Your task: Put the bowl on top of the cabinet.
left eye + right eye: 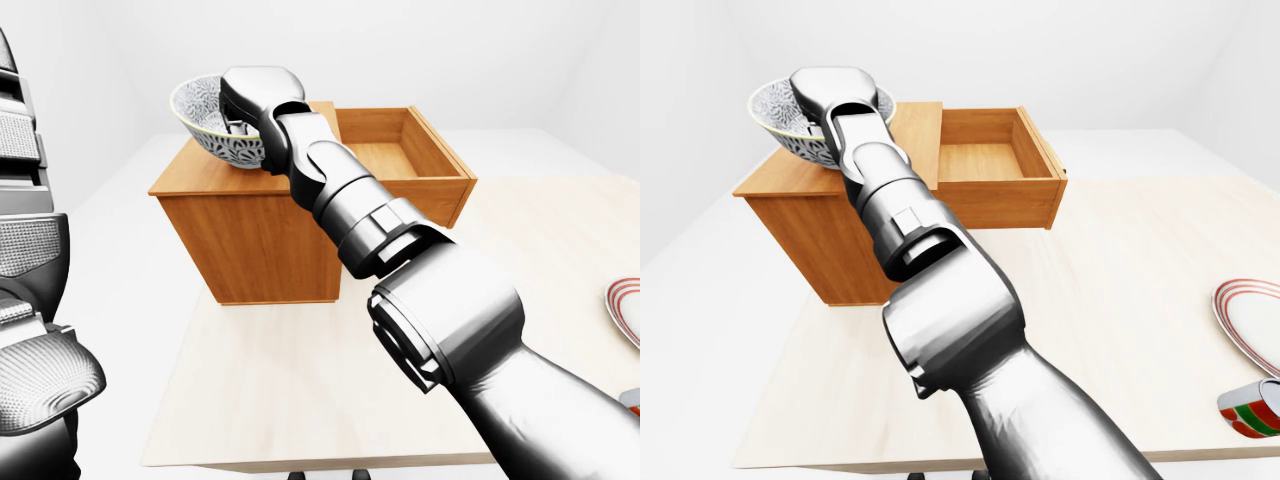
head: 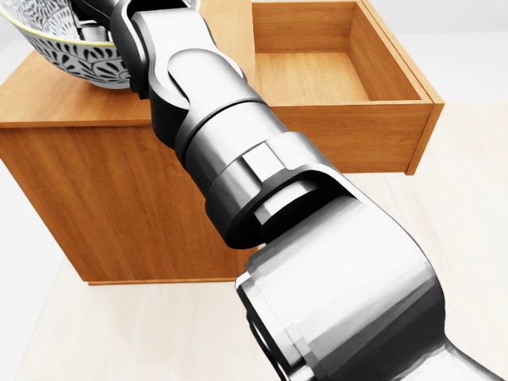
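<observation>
A white bowl with a dark leaf pattern hangs tilted over the left part of the wooden cabinet's top; I cannot tell whether its base touches the wood. My right hand is shut on the bowl's right rim, with fingers reaching inside it. In the head view the bowl shows at the top left, half hidden by my right forearm, which crosses that view from bottom right to top left. Parts of my left arm and hand stand at the left edge of the left-eye view, far from the cabinet, with the fingers' state unclear.
The cabinet's drawer is pulled out to the right and holds nothing. The cabinet stands on a pale wooden table. At the right edge of the right-eye view lie a red-rimmed plate and a red-and-green cup.
</observation>
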You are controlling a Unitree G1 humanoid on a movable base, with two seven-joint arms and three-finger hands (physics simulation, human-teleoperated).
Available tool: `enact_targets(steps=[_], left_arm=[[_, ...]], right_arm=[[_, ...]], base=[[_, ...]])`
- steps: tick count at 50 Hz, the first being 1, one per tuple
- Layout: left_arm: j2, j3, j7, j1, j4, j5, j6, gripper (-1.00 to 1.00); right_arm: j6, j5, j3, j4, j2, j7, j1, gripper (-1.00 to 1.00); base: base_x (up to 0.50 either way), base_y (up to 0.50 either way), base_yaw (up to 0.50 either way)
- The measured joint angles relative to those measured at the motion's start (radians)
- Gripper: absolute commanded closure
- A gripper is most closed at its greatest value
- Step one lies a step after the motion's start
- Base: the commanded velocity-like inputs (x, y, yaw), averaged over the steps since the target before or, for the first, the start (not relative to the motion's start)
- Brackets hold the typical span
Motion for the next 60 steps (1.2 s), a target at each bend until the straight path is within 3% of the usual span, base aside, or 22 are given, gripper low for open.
enact_targets(steps=[9, 10, 11, 35, 60], left_arm=[[-0.005, 0.002, 0.000, 0.000, 0.000, 0.006, 0.000, -1.00], [-0.006, 0.002, 0.000, 0.001, 0.000, 0.007, 0.000, -1.00], [-0.007, 0.002, 0.000, 0.001, 0.000, 0.009, 0.000, -1.00], [-0.007, 0.002, 0.000, -0.002, 0.000, 0.007, 0.000, -1.00], [-0.006, -0.004, 0.000, 0.004, 0.000, 0.015, 0.000, -1.00]], right_arm=[[0.000, -0.004, -0.003, -0.001, -0.001, -0.004, 0.002, 1.00], [0.000, -0.004, -0.003, 0.000, -0.001, -0.003, 0.002, 0.84], [0.000, -0.003, -0.002, -0.003, -0.001, -0.007, 0.002, -1.00], [0.000, 0.012, 0.004, -0.020, -0.004, -0.043, 0.001, -1.00], [0.000, 0.013, 0.005, -0.010, -0.024, 0.012, -0.034, -1.00]], base=[[0.00, 0.00, 0.00], [0.00, 0.00, 0.00], [0.00, 0.00, 0.00], [0.00, 0.00, 0.00], [0.00, 0.00, 0.00]])
